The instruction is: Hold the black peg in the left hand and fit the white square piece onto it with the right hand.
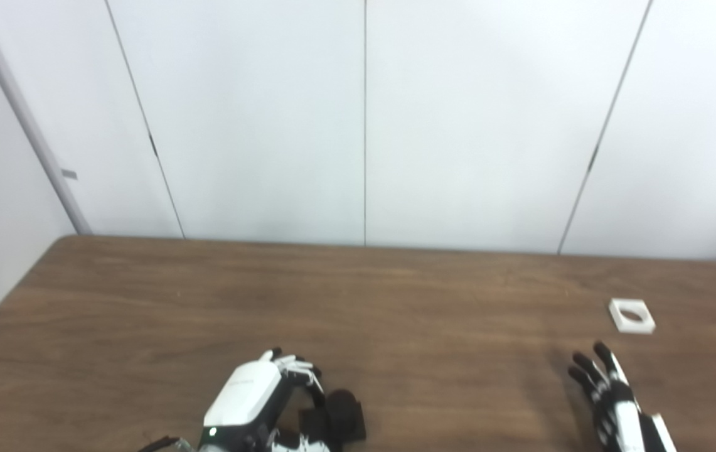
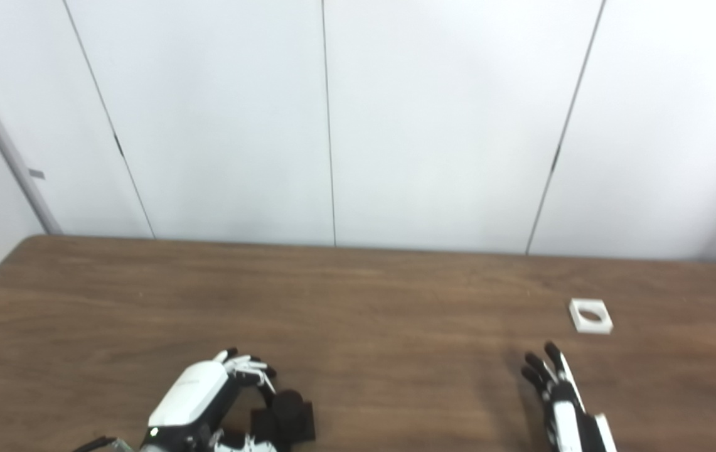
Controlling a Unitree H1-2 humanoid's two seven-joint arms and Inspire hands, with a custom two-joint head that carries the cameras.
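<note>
The black peg with its square black base is seen against the brown table, near the front edge left of the middle. My left hand is right beside it on its left, fingers curled around the peg's far left side; whether they grip it is unclear. The white square piece with a round hole lies flat at the right of the table. My right hand is open, fingers straight and spread, a short way in front of and left of the white piece, not touching it.
White wall panels stand behind the table's far edge. The table's left edge runs diagonally at the left of the picture.
</note>
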